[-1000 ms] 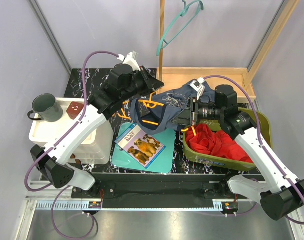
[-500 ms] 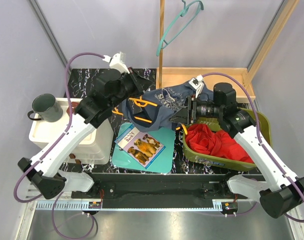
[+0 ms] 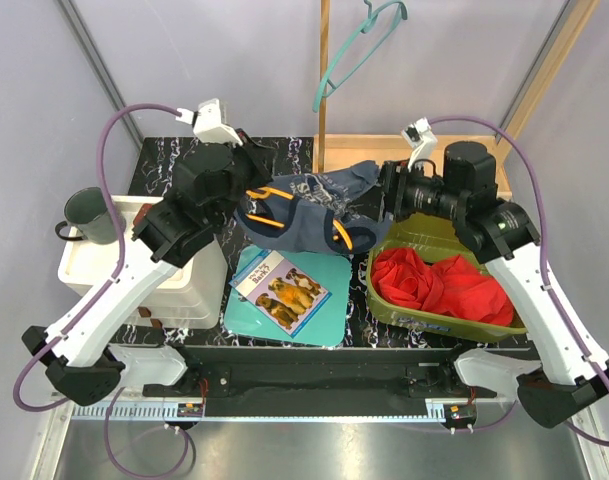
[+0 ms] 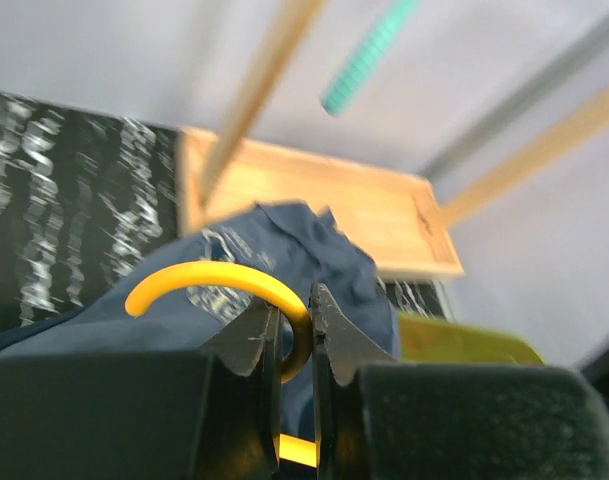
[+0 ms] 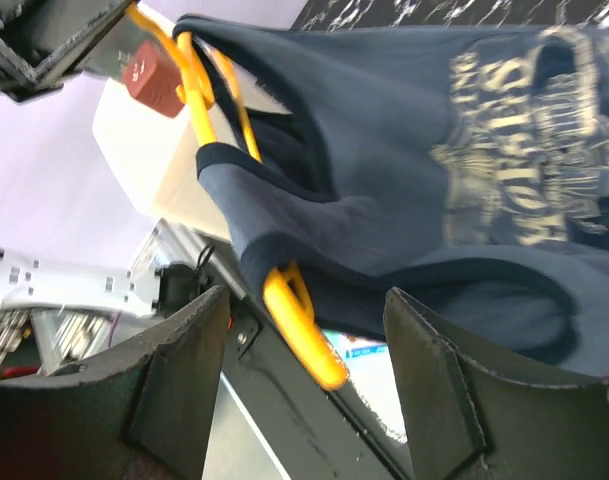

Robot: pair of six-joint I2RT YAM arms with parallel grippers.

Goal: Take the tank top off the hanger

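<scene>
A navy tank top with pale print hangs in the air over the table's middle, draped on an orange hanger. My left gripper is at the cloth's left end, shut on the hanger's hook. In the left wrist view the jaws pinch the yellow hook with the tank top behind it. My right gripper stands open just right of the cloth and holds nothing. In the right wrist view its fingers are spread wide, with the tank top and one hanger end beyond them.
A green bin holding red cloth sits at the right. A picture book lies on a teal mat. A white box with a dark mug stands left. A teal hanger hangs on the wooden rack.
My right gripper has opened, let go of the tank top and moved toward the back of the table. My left arm has carried the hanger and cloth to the left and upward.
</scene>
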